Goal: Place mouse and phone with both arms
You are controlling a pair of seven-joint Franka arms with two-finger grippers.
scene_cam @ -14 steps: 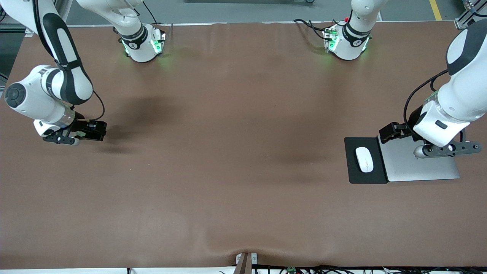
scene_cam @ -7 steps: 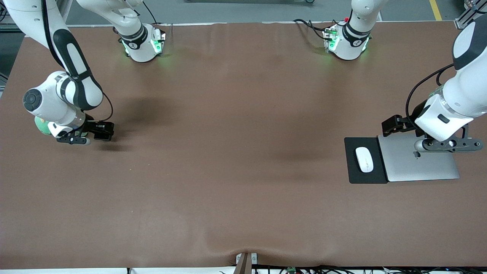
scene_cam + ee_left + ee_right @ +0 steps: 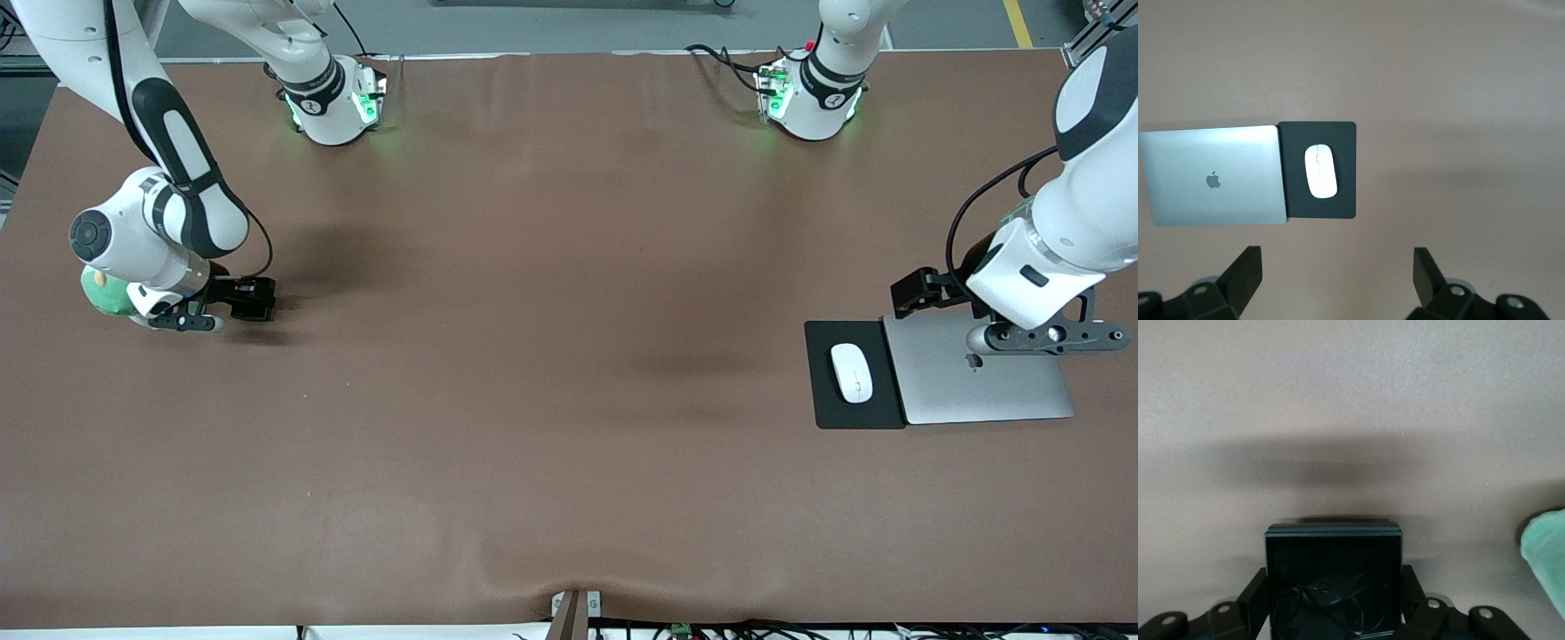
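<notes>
Front view: mouse [image 3: 852, 372] lies on black pad [image 3: 855, 375], which touches a closed silver laptop [image 3: 978, 384] at the left arm's end of brown surface [image 3: 533, 356]. Left tool [image 3: 1040, 339] hangs over laptop. Right tool [image 3: 185, 320] is low at the right arm's end, beside a green obj. [image 3: 100, 293].

Left wrist view: fingers [image 3: 1245, 273] spread wide, nothing between; mouse centred on pad.

Right wrist view: right tool pinches phone [image 3: 1333, 580] just over surface.

The right arm [image 3: 160, 231] hides most of a green thing [image 3: 102, 292].
</notes>
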